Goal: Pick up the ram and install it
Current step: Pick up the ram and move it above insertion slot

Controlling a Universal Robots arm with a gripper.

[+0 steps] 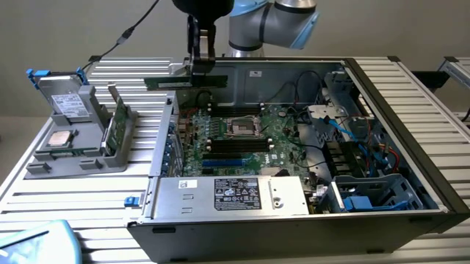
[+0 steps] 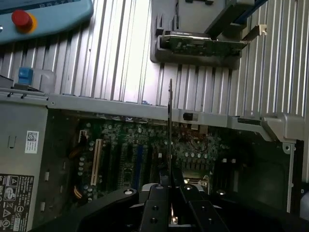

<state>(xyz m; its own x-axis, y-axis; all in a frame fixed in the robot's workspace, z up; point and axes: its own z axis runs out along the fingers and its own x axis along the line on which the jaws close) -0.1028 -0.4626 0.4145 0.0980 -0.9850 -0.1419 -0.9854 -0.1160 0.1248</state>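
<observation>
Green ram (image 1: 184, 82) clenched in pincer (image 1: 200, 69), held level in air over rim of open PC case (image 1: 294, 242). Pickup done. Install left: mobo slots (image 1: 239, 146) below pincer, well apart; ram not seated, no contact w/ board.

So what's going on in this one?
The arm's gripper is shut on the ram, holding it level in the air above the open computer case and its motherboard. It is not seated in any slot. Another green stick stands in the grey holder beside the case, at the exterior view's left.
</observation>
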